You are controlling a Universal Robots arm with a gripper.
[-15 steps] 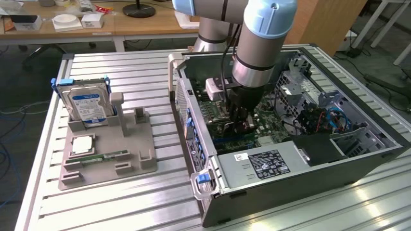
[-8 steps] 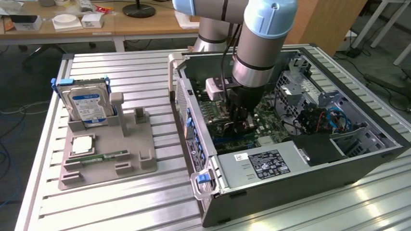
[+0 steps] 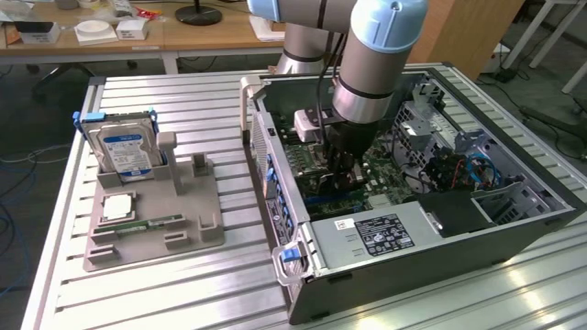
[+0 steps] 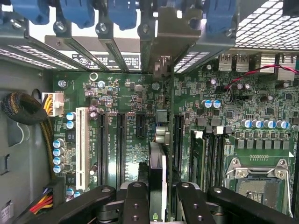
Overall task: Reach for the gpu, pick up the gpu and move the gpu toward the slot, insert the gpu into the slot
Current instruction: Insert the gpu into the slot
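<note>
Inside the open grey computer case (image 3: pixel 431 240), our black gripper (image 4: pixel 158 198) pinches the thin dark gpu card (image 4: pixel 157 172) edge-on over the green motherboard (image 4: pixel 131 93); we'd keep it square above what seems the black slot (image 4: pixel 178 135).

Bright, even room light — glare on the table slats (image 3: pixel 513 289).

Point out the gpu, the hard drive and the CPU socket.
gpu (image 4: pixel 158 179): wrist view, top edge of the card between the jaws.
hard drive (image 3: pixel 126 148): exterior view, blue label on its face.
CPU socket (image 4: pixel 259 184): wrist view, silver metal frame.
</note>
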